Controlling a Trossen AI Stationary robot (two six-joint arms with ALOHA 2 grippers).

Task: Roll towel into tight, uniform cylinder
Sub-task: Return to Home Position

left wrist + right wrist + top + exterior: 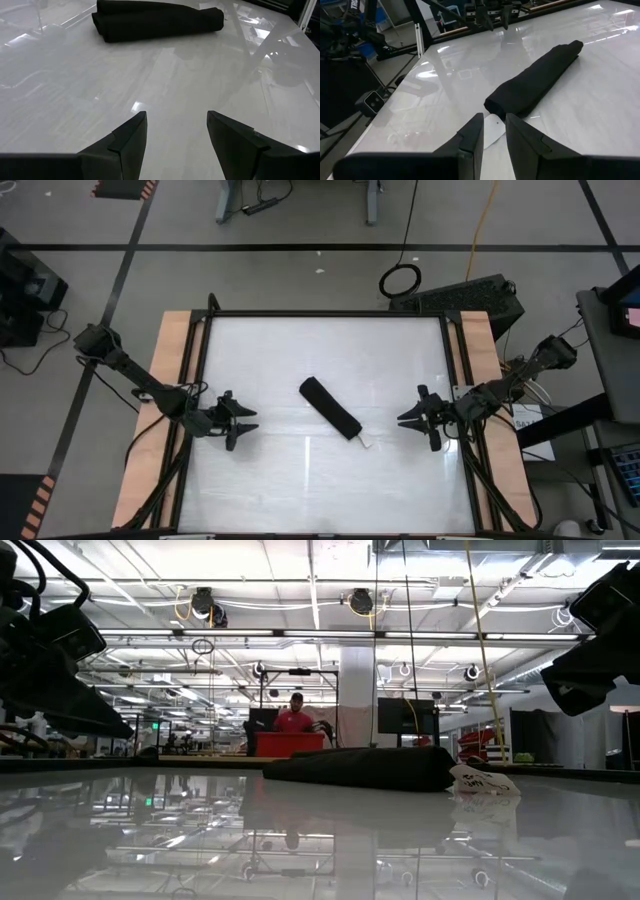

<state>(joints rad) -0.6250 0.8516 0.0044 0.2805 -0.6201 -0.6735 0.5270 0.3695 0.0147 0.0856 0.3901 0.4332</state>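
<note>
Hanging low over the white surface (300, 490), my two end effectors flank the towel (331, 408) and neither touches it. It lies rolled into a dark cylinder near the middle of the surface. Its long axis runs on a diagonal, one end angled away toward my left side and the other, with the small white tag (362, 444) sticking out, angled toward my right. My left end effector (250, 421) sits well to the left of the roll, fingers about half open with only bare surface between them. My right end effector (408, 420) points at the tag end and looks the nearer of the two; its fingers are parted by a narrow gap and grip nothing. The roll looks even along its length, so I judge the rolling finished. What's left is keeping each arm still on its own side, away from the roll, without brushing the tag.
</note>
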